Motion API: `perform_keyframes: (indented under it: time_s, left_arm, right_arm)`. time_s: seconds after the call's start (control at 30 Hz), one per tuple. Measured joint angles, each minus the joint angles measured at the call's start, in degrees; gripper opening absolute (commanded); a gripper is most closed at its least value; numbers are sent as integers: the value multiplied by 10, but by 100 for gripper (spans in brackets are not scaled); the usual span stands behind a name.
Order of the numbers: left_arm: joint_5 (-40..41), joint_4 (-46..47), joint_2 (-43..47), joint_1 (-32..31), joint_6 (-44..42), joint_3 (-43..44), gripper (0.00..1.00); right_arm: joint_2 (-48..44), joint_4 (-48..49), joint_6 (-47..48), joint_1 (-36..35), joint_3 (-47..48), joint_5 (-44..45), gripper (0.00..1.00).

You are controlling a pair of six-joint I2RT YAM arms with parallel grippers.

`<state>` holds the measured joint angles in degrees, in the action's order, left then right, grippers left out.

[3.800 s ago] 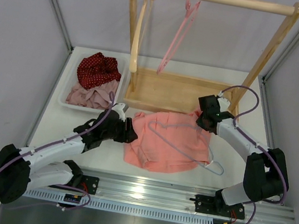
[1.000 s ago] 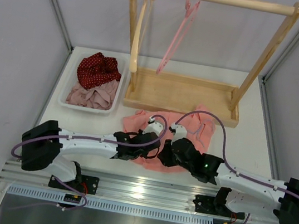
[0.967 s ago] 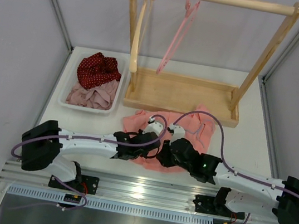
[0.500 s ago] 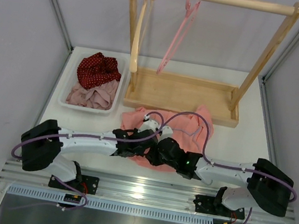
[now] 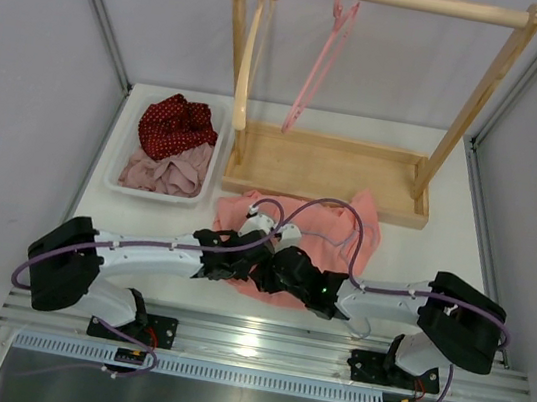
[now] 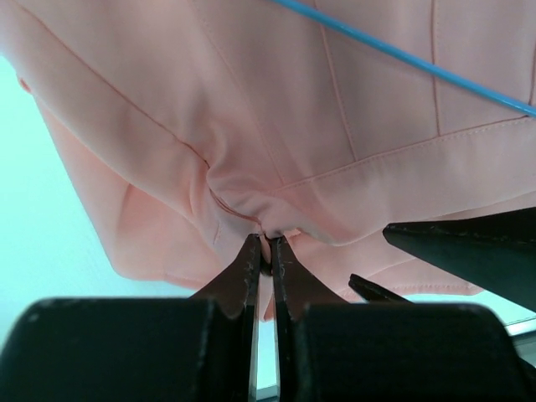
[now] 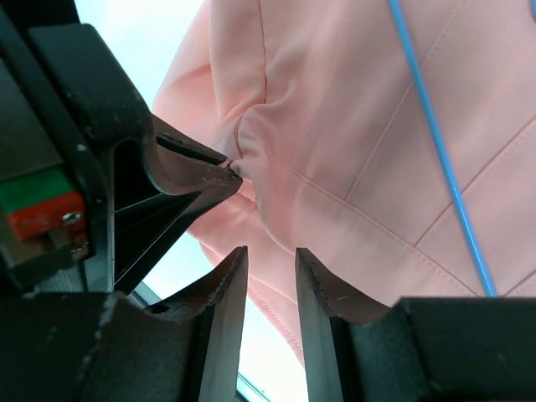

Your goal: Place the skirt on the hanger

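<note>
Skirt (image 6: 335,109) edge is pinched tight in the left gripper (image 6: 266,247), and beside it the right gripper (image 7: 268,255) has fingers apart on nothing, at the near edge of the table (image 5: 442,257); it should grab the same edge, close to the hanger (image 6: 402,55).

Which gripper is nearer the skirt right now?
Left. The left gripper is pinched shut on a fold of the skirt; the right gripper is open just beside that fold, gripping nothing.
</note>
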<state>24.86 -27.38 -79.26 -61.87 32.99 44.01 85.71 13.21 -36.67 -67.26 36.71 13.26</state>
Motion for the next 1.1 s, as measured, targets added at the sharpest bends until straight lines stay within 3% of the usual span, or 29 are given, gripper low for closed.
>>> perform_keyframes:
  time_s: [0.37,0.63,1.1]
  left_arm:
    - [-24,-31,26,18,1,-2,0]
    - [-90,61,93,35,4,-2,0]
    - [-128,85,95,46,10,-17,0]
  right_arm:
    - [33,69,6,-30,4,58,25]
    - [24,67,14,-50,-59,71,27]
    - [24,86,30,-57,-68,110,32]
